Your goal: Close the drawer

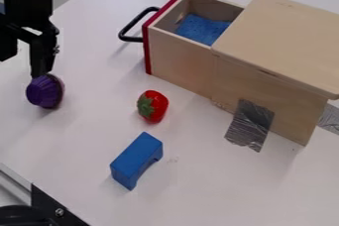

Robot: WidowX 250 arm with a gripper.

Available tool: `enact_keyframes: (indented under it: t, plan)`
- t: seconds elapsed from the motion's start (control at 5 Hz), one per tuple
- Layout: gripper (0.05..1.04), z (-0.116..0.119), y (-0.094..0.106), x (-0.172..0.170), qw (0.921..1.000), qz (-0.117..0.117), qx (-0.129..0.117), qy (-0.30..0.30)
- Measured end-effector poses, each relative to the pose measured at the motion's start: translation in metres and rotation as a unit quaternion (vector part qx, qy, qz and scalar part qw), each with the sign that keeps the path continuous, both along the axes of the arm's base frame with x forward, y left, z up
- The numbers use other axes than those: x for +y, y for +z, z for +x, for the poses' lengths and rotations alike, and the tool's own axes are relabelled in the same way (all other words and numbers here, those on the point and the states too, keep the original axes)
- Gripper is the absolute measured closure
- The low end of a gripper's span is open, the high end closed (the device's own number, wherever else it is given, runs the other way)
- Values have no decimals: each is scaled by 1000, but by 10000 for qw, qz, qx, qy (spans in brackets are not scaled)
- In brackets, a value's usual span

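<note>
Drawer (179,54): stands open at the upper centre of the frame; extends toward the upper left from a pale wooden box (285,36). Red front panel (147,46): faces the left side of the frame; carries a black, bowed handle (126,31). Blue piece of soft-looking material (198,28): lies inside the drawer, near the edge of the box top.

Box: occupies the upper right of the frame; bears a flat, overhanging top. Silvery-grey tape strip (250,123): runs from the lower part of the box's long side down onto the white bench (79,155). Second tape strip (329,118): shows at the right edge of the frame.

Claw (24,66): hangs at the upper left, well apart from the handle; released, with fingers spread and nothing gripped. Purple ridged toy (43,91): rests on the bench directly below the right-hand fingertip in the frame; contact cannot be determined.

Red toy strawberry (156,107): lies near the centre, between box and purple toy; green leaves point left. Blue block (136,159): lies at a slant below the strawberry, apart from it; has an arched cut-out on the lower right side.
</note>
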State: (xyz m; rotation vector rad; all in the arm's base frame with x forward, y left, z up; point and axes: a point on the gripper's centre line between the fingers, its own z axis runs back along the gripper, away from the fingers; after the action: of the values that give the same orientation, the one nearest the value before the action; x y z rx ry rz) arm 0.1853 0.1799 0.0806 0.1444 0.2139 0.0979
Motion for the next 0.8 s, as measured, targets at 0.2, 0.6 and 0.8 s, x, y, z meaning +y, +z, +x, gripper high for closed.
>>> enact_keyframes:
  t: [0.2, 0.6, 0.8]
  plan:
    - [83, -1, -6, -2, 9999, -87, 87, 10]
    - [83, 51, -3, 13, 9991, -130, -286, 271]
    - [83, 70, 0, 22, 9985, -202, -336, 392]
